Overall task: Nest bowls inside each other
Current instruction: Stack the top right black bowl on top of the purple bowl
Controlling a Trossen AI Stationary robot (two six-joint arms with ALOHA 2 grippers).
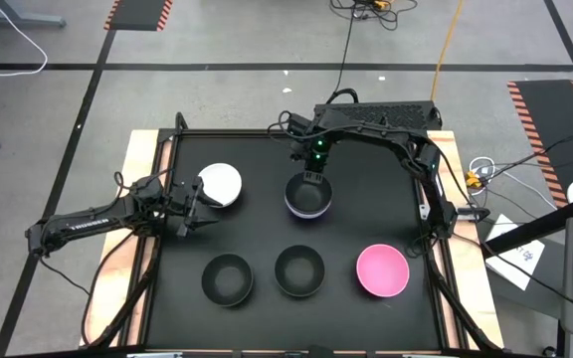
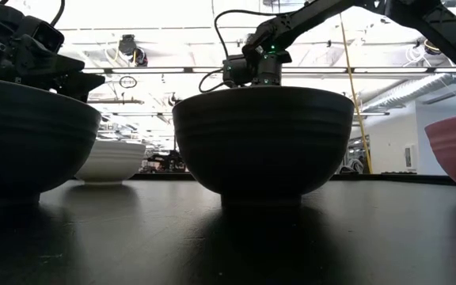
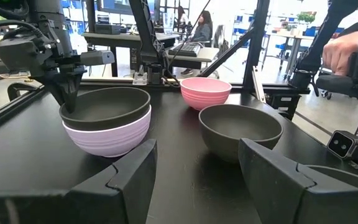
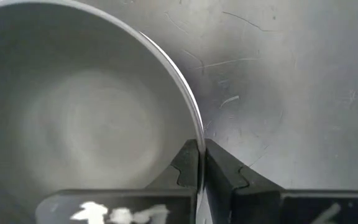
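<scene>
A black bowl (image 3: 107,106) sits inside the lavender bowl (image 3: 110,137), which stands on its base at the table's middle (image 1: 308,207). My right gripper (image 4: 199,152) comes down onto that black bowl's far rim and is shut on it. My left gripper (image 3: 194,186) is open, hovering just near-left of the white bowl (image 1: 220,185) and touching nothing. Two more black bowls (image 1: 227,278) (image 1: 299,270) and the pink bowl (image 1: 382,270) stand in a row along the near side. My right gripper pinches the far rim (image 4: 199,134) of the black bowl, one finger (image 4: 182,171) inside the bowl and one finger (image 4: 229,174) outside. The fingers come from above, pointing down (image 3: 67,99). The black bowl sits in the lavender bowl, its rim standing a little above the lavender rim.
The black table top has a raised frame (image 1: 152,139) along its edges. Free room lies between the far and near rows and right of the nested pair. Beyond the table, a person's hand (image 3: 340,50) shows, and another person sits farther off.
</scene>
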